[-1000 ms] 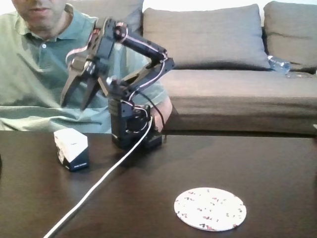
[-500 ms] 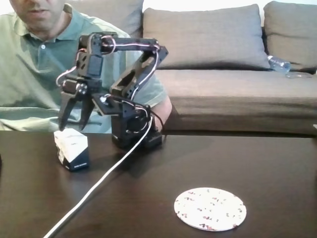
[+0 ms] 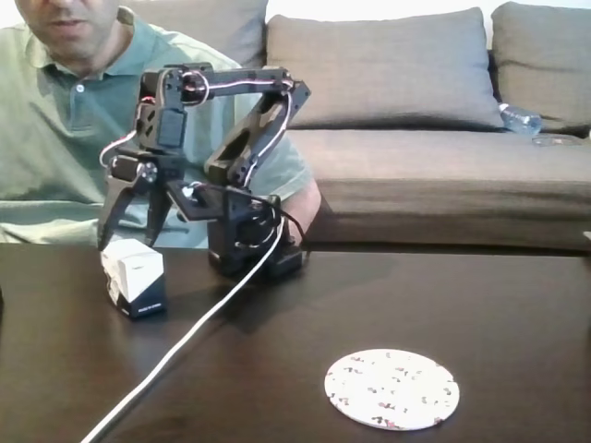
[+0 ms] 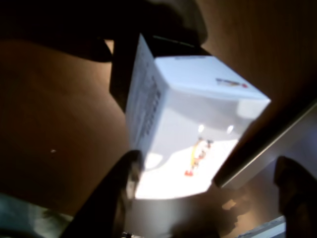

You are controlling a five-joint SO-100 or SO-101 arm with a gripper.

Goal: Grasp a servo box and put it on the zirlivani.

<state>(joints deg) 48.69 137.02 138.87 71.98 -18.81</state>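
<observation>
Fixed view: dark table (image 3: 517, 305), zirlivani (image 3: 391, 389) bare at front right, servo box (image 3: 135, 277) standing at left, well apart from it; nothing delivered, grasp, lift and placing all remain. Gripper (image 3: 129, 236) hangs spread just above the box, not clamped. Wrist view is blurred, so fingertip contact with the box (image 4: 190, 126) is unclear.

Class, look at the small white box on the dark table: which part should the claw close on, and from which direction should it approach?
Grip the servo box across two opposite upright side faces near its top, coming straight down from above. It stands upright on the table with flat, parallel sides and open space around it. The claw hangs open just above it, and in the wrist view the box lies between the fingers.
</observation>
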